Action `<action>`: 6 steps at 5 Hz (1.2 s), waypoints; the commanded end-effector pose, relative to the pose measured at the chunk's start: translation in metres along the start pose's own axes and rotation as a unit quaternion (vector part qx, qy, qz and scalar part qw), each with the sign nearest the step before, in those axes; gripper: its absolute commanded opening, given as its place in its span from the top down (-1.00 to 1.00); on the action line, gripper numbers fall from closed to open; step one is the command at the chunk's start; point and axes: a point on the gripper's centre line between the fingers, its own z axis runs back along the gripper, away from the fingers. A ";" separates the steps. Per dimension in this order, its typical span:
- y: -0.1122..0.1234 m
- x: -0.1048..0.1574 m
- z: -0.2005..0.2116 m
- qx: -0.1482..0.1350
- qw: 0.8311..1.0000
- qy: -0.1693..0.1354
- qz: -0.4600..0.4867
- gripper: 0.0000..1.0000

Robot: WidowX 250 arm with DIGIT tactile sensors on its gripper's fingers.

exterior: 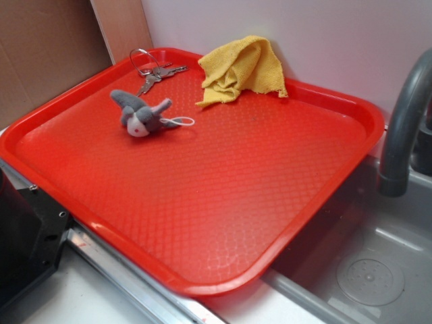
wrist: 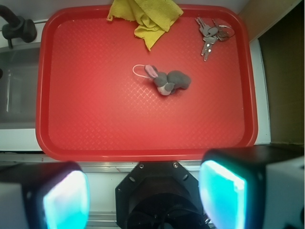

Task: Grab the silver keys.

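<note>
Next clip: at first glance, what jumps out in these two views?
The big red plastic tray fills both views, resting partly over a grey sink. A crumpled yellow cloth lies at its far edge, and a small grey-and-white plush toy lies nearer the middle. The silver keys on a wire ring lie in a far corner, while the gripper hangs open, back over the tray's near rim.

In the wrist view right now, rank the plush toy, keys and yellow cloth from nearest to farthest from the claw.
1. Plush toy, mid-tray, nearest the open claw.
2. Silver keys, far right corner.
3. Yellow cloth, far edge; too close to the keys to rank firmly.
</note>
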 end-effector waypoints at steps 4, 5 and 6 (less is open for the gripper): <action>0.057 0.074 -0.079 0.074 0.980 -0.010 -0.186 -1.00; 0.085 0.082 -0.113 0.087 0.947 -0.040 -0.308 -1.00; 0.075 0.081 -0.089 0.123 0.916 -0.098 -0.370 -1.00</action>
